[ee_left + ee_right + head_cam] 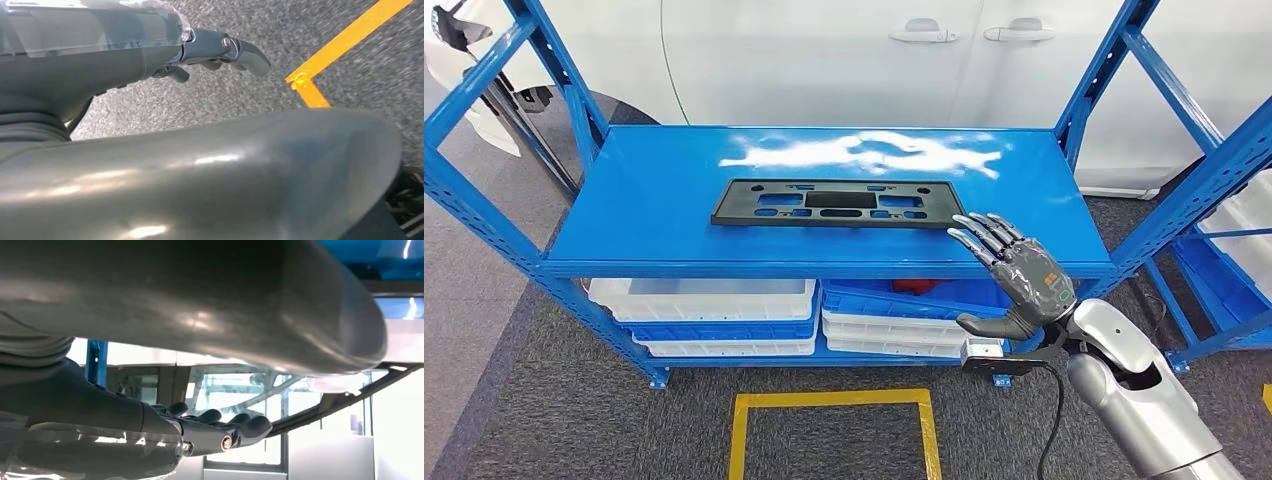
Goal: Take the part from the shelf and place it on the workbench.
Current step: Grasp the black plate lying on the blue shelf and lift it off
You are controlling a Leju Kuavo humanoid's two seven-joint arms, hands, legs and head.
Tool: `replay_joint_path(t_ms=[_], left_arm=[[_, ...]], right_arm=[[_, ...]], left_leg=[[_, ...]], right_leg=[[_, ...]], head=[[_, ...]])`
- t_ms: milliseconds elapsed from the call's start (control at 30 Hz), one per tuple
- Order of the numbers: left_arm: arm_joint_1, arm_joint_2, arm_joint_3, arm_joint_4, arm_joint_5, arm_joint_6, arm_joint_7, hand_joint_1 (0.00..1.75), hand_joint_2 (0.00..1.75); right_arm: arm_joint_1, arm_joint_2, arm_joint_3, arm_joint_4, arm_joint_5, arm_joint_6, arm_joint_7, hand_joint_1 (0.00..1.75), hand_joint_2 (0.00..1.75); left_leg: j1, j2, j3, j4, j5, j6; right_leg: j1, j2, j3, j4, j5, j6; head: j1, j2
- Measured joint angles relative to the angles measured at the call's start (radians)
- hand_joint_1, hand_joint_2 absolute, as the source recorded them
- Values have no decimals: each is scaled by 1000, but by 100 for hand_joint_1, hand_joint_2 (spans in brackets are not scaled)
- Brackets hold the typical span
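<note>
A flat black plastic part (836, 204), long with several cut-outs, lies across the middle of the blue shelf top (644, 220). My right hand (1012, 270) hovers at the shelf's front right, just right of the part's end, with its fingers stretched out and apart and nothing in it. The right wrist view has the same hand (220, 430) with straight fingers and the thick thumb across the frame. My left hand (220, 50) hangs over the grey carpet, holding nothing, fingers loosely extended.
Blue uprights (484, 210) frame the shelf on both sides. White and blue bins (714, 310) fill the lower level, one with something red (919, 285). A white car (874, 60) stands behind. Yellow floor tape (834, 410) marks the carpet in front.
</note>
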Motion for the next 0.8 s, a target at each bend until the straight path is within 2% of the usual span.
replay_joint_path(t_ms=[33,100,167,233,267,300,367,400,433,467,533,600,667,733,800], left_arm=[[0,-2,0,1,0,-1,0,0,0],[-1,-5,0,3,0,-2,0,0,0],[-2,-6,0,4,0,-3,2,0,0],[-3,-5,0,5,0,-4,2,0,0],[-4,-5,0,5,0,-3,2,0,0],[-5,-5,-1,5,0,-3,2,0,0],[-6,-5,-1,5,0,-4,2,0,0],[-5,-5,-1,5,0,-4,3,0,0],[-3,-5,-1,5,0,-4,3,0,0],[-2,-4,-1,5,0,-5,3,0,0],[-2,-3,-1,5,0,-5,3,0,0],[-3,-2,-1,6,0,-5,3,0,0],[-4,-1,-1,6,0,-5,3,0,0],[-3,-1,-1,6,0,-5,2,0,0],[-4,-1,-1,6,0,-6,-1,0,0]], right_arm=[[0,-1,0,0,-1,0,0,0,0],[0,-5,1,0,-2,0,-1,0,0],[0,-9,1,-1,-3,0,-2,0,0],[1,-11,0,-3,-5,0,-4,0,0],[0,-12,1,-3,-5,0,-4,0,0],[-1,-13,1,-4,-6,0,-5,0,0],[-1,-13,3,-4,-7,0,-5,0,0],[-1,-13,5,-4,-7,1,-6,0,0],[-1,-13,7,-4,-7,1,-6,0,0],[-1,-13,8,-4,-7,1,-6,0,0],[-1,-13,11,-4,-7,1,-6,0,0],[-4,-13,13,-4,-9,2,-7,0,0],[-8,-13,16,-4,-10,4,-7,0,0],[-13,-13,19,-3,-12,6,-8,0,0],[-27,-14,23,1,-17,12,-11,0,0]], left_leg=[[-1,0,10,0,-9,-1],[-3,-2,21,0,-24,-10],[-5,-1,25,3,-29,-22],[-5,1,26,23,-35,-32],[-5,1,14,53,-44,-38],[-2,1,-13,103,-63,-44],[7,2,-91,231,-115,-57],[12,2,-126,275,-132,-63],[16,2,-145,287,-129,-68],[20,2,-146,263,-102,-72],[24,3,-106,133,-9,-72],[21,4,-71,28,35,-63],[16,4,-66,7,34,-50],[18,3,-62,2,47,-35],[20,4,-57,-6,52,-23]], right_leg=[[5,0,21,-71,49,-9],[16,-1,48,-166,99,-24],[20,0,54,-184,97,-32],[14,2,69,-192,98,-39],[10,2,78,-195,96,-44],[7,1,86,-198,92,-46],[7,0,94,-199,83,-50],[6,0,97,-199,79,-49],[5,1,102,-199,74,-48],[4,1,108,-198,70,-46],[1,2,124,-198,59,-38],[1,2,132,-196,52,-28],[3,1,131,-196,49,-15],[1,0,130,-191,41,-3],[-2,0,102,-129,2,5]], head=[[0,0],[1,0],[2,0],[1,0],[1,0],[1,0],[1,0],[1,0],[1,0],[1,0],[1,0],[1,0],[1,0],[2,0],[2,0]])
